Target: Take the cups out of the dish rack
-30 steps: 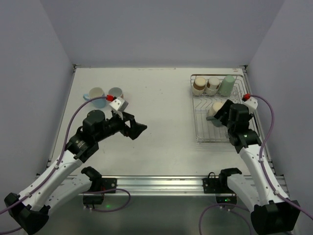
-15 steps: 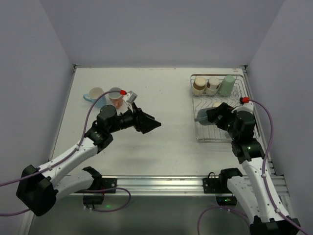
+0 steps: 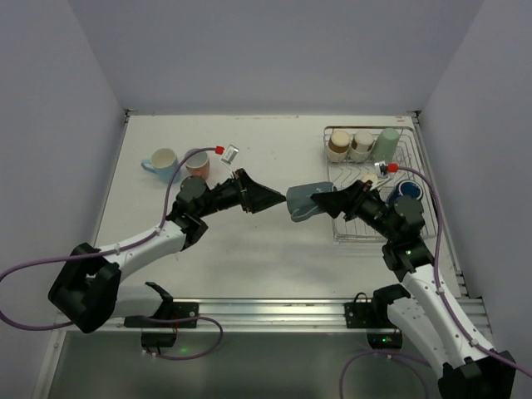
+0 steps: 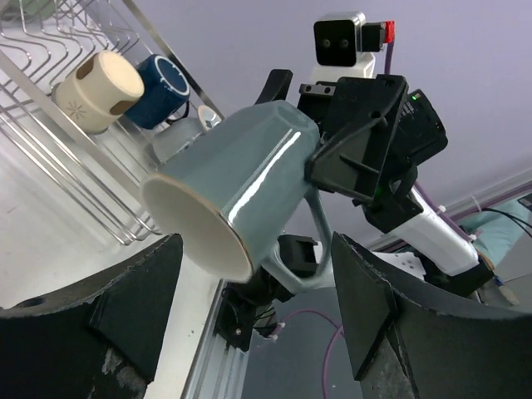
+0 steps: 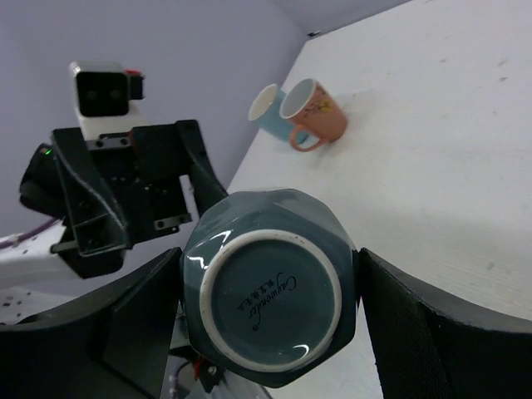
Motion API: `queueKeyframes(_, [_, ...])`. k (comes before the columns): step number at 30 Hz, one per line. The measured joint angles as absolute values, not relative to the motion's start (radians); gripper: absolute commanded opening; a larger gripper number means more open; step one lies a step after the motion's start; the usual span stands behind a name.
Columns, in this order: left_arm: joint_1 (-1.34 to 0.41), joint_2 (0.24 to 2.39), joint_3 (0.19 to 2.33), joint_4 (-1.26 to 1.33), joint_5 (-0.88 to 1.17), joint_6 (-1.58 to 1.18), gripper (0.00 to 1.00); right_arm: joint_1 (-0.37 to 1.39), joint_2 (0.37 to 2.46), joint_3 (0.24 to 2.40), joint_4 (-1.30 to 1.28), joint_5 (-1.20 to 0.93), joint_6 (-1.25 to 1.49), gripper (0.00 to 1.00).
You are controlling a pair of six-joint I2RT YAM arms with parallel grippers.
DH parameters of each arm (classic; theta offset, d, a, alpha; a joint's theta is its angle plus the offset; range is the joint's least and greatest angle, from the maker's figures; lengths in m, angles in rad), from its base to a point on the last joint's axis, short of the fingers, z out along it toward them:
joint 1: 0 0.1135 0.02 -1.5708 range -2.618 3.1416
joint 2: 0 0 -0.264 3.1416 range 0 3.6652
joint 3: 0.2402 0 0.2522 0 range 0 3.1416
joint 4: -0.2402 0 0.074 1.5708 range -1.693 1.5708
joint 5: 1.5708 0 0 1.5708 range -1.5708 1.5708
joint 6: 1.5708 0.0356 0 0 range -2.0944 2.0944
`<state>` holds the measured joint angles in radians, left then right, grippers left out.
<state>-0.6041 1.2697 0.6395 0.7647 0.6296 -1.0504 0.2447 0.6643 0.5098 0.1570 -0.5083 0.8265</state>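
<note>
The right gripper [image 3: 326, 202] now holds the grey-teal mug [image 3: 301, 203] clear of the rack [image 3: 363, 238] at three o'clock, while the wide-open left gripper [image 3: 277, 198] arrives opposite it, likely for a handover.

From above, the right arm [image 3: 413, 224] covered part of the dark blue ceramic mug [image 3: 407, 189] inside the silver wire dish rack [image 3: 349, 231]. Left of the rack, the fingertips of the right gripper [image 3: 316, 204] covered part of the grey-teal faceted mug; its handle could not be made out.
</note>
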Motion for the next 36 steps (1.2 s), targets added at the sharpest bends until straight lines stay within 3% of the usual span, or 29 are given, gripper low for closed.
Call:
queueKeyframes(6, [-0.632, 1.306, 0.64, 0.81, 0.634, -1.092, 0.67, 0.369, 0.735, 0.51, 0.288, -0.543, 0.864, 0.24])
queueKeyframes(13, [-0.644, 1.311, 0.64, 0.852, 0.64, -1.126, 0.42, 0.399, 0.805, 0.486, 0.428, -0.542, 0.902, 0.24])
queueKeyframes(18, [-0.643, 1.312, 0.632, 0.893, 0.631, -1.145, 0.38, 0.411, 0.863, 0.464, 0.542, -0.543, 0.946, 0.26])
queueKeyframes(19, [-0.643, 1.313, 0.624, 0.915, 0.628, -1.149, 0.22, 0.416, 0.877, 0.459, 0.566, -0.544, 0.956, 0.27])
queueKeyframes(21, [-0.642, 1.316, 0.611, 0.954, 0.63, -1.173, 0.04, 0.423, 0.898, 0.448, 0.609, -0.553, 0.973, 0.46])
queueKeyframes(22, [-0.641, 1.316, 0.604, 0.984, 0.64, -1.195, 0.0, 0.426, 0.908, 0.439, 0.636, -0.56, 0.991, 0.57])
queueKeyframes(23, [-0.642, 1.313, 0.602, 1.006, 0.645, -1.192, 0.0, 0.425, 0.913, 0.43, 0.653, -0.559, 0.996, 0.8])
queueKeyframes(25, [-0.642, 1.308, 0.595, 1.01, 0.643, -1.192, 0.0, 0.426, 0.921, 0.421, 0.682, -0.556, 1.003, 0.98])
queueKeyframes(29, [-0.652, 1.271, 0.592, 0.951, 0.623, -1.126, 0.0, 0.441, 0.928, 0.408, 0.688, -0.538, 1.017, 0.99])
queueKeyframes(36, [-0.657, 1.029, 0.593, 0.657, 0.486, -0.876, 0.0, 0.449, 0.88, 0.406, 0.619, -0.47, 0.997, 0.99])
